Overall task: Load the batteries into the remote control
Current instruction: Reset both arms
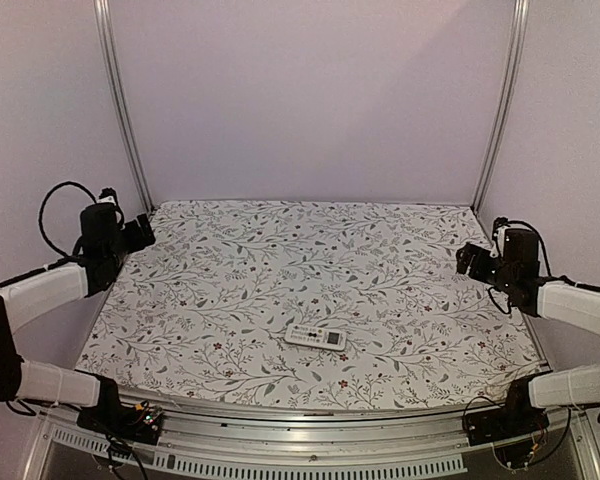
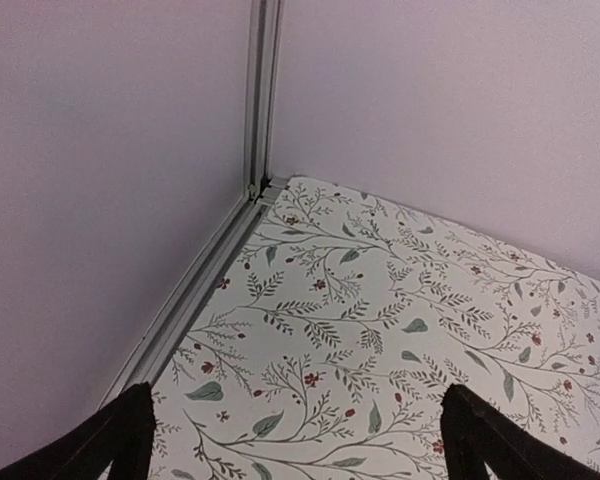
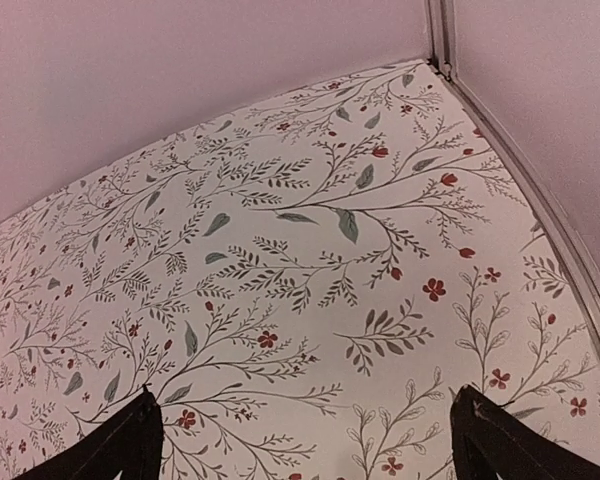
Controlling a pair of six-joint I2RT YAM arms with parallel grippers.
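Observation:
The remote control (image 1: 316, 337), slim and white with its dark buttons facing up, lies on the flowered cloth near the front middle in the top view. No batteries show in any view. My left gripper (image 1: 143, 233) hangs at the far left back corner, well away from the remote. In the left wrist view the left gripper (image 2: 296, 425) stands open, only cloth between its fingers. My right gripper (image 1: 467, 257) is at the right edge, also far from the remote. The right wrist view shows the right gripper (image 3: 302, 430) open over bare cloth.
The flowered cloth (image 1: 280, 270) covers the table. Pale walls and aluminium posts (image 1: 123, 100) close in the back and sides. A metal rail (image 1: 310, 420) runs along the front edge between the arm bases.

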